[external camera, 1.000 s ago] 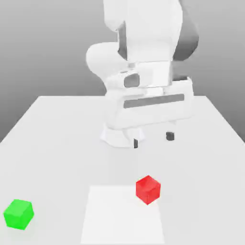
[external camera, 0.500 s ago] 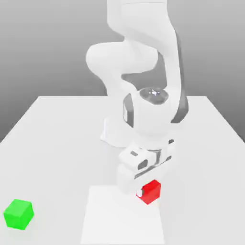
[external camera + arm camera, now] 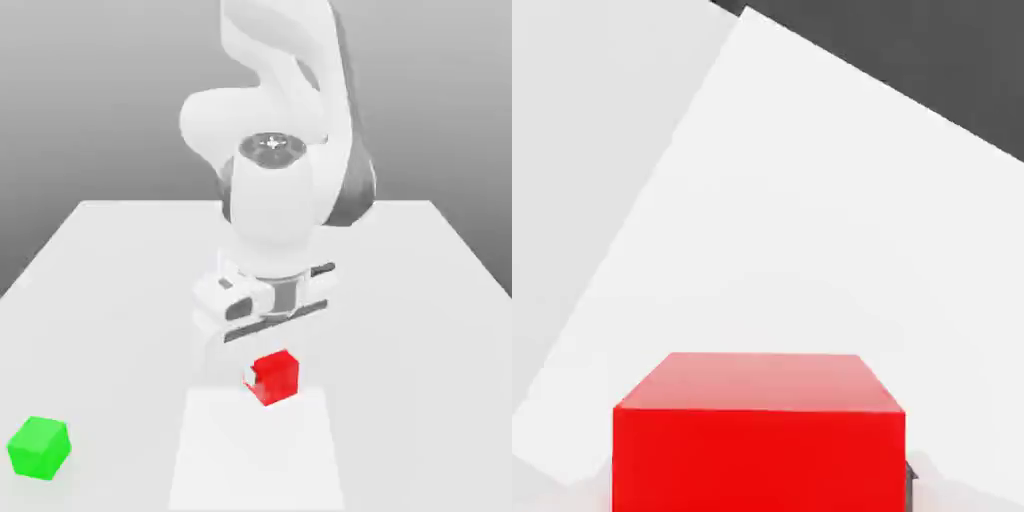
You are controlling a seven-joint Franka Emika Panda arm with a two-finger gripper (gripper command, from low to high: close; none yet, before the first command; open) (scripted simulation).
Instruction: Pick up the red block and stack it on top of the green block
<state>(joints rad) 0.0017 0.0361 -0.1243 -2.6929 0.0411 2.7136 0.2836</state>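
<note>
The red block hangs a little above the white table, with my gripper shut on it from above. One white fingertip shows on the block's side toward the exterior view's left. In the hand view the red block sits close between the fingers, with the table well below it. The green block rests on the table near its front edge, far toward the exterior view's left of the held block.
A lighter square patch marks the table under and in front of the held block. The arm's bulky white body rises behind the gripper. Open table surface lies between the red block and the green one.
The gripper came down from open above the table, shut on the red block, then rose and shifted with it toward the exterior view's left. The green block stayed put.
</note>
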